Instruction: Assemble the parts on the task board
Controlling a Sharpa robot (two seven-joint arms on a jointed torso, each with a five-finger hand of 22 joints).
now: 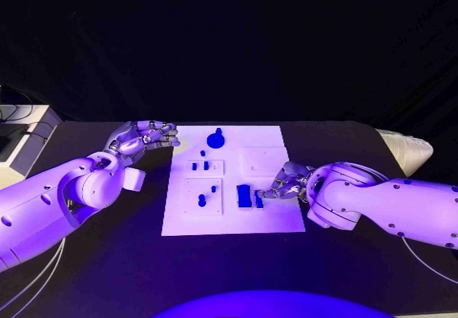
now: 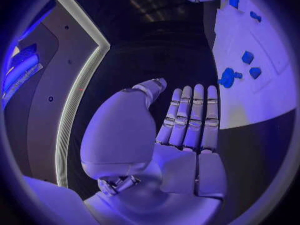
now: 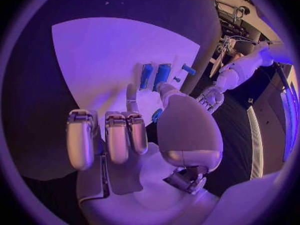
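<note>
The white task board [image 1: 233, 222] lies in the middle of the black table. On it are a round blue part [image 1: 216, 139] at the far edge, several small blue pegs such as one [image 1: 201, 199] on a raised square, and two upright blue blocks [image 1: 244, 195] [image 3: 161, 75]. My right hand [image 1: 284, 182] [image 3: 134, 130] hovers at the board's right side, one finger and the thumb reaching toward the blocks, the other fingers curled in. A small blue piece [image 3: 156, 115] shows beside the thumb; I cannot tell whether it is held. My left hand [image 1: 143, 136] [image 2: 187, 120] hovers off the board's far left corner, fingers straight, holding nothing.
Raised white squares [image 1: 263, 159] sit on the board. A white bundle [image 1: 408, 149] lies at the table's right edge and pale equipment [image 1: 21, 126] stands at its far left. Bare black table runs along the front of the board.
</note>
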